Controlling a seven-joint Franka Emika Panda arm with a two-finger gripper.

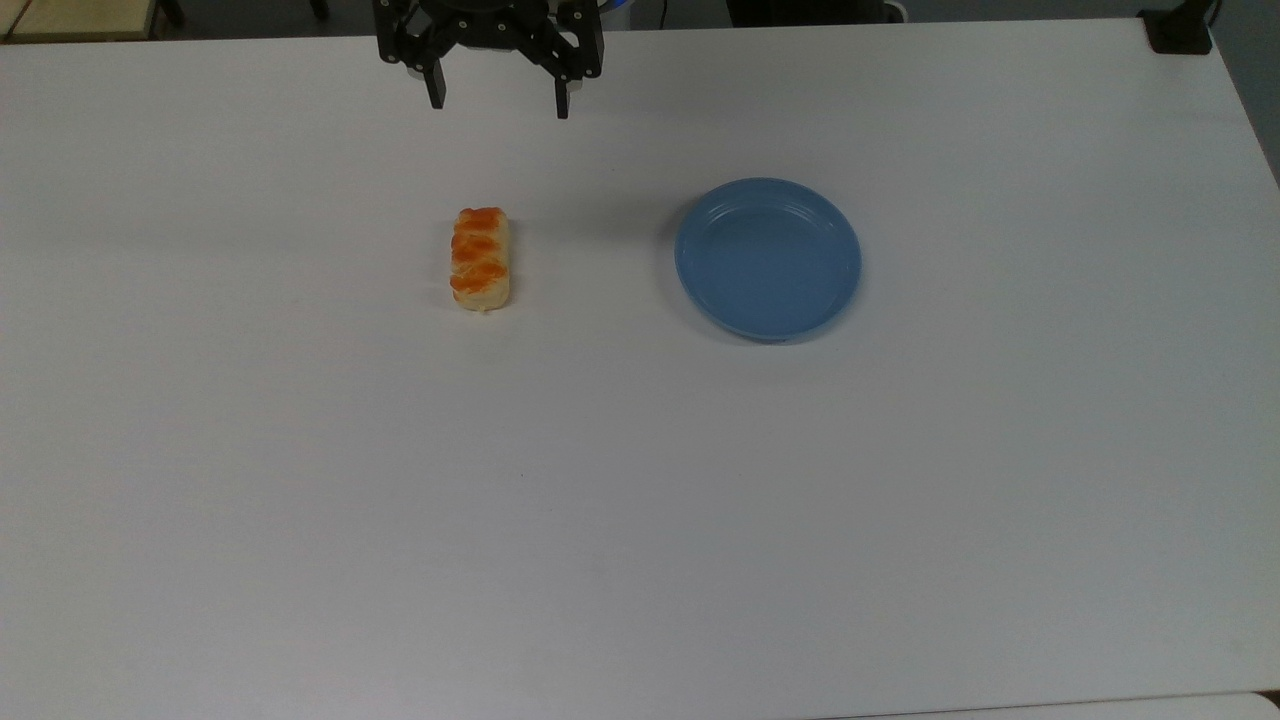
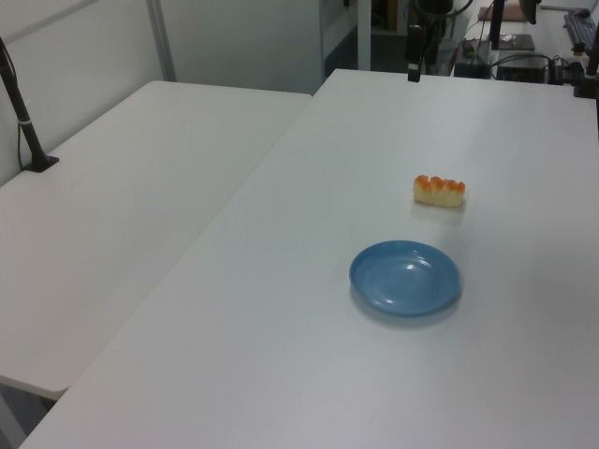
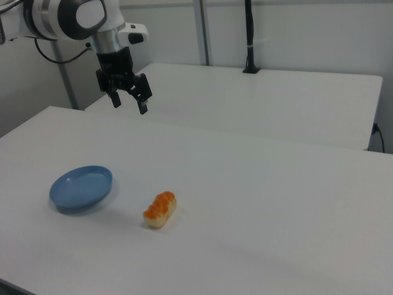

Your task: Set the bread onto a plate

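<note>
The bread (image 1: 481,259) (image 2: 439,190) (image 3: 160,209), a small tan loaf with orange-brown bumps, lies on the white table, left of centre in the top view. The round blue plate (image 1: 768,258) (image 2: 405,277) (image 3: 81,187) rests empty on the table, apart from the bread, to its right in the top view. My black gripper (image 1: 498,104) (image 3: 129,106) hangs open above the table's far edge in the top view, well clear of the bread and holding nothing.
A second white table (image 2: 122,187) (image 3: 264,98) stands alongside. A black post (image 3: 249,37) (image 2: 23,122) is clamped on it. A black clamp (image 1: 1180,30) sits at the table's far right corner in the top view. Cables and gear (image 2: 524,56) lie beyond the far edge.
</note>
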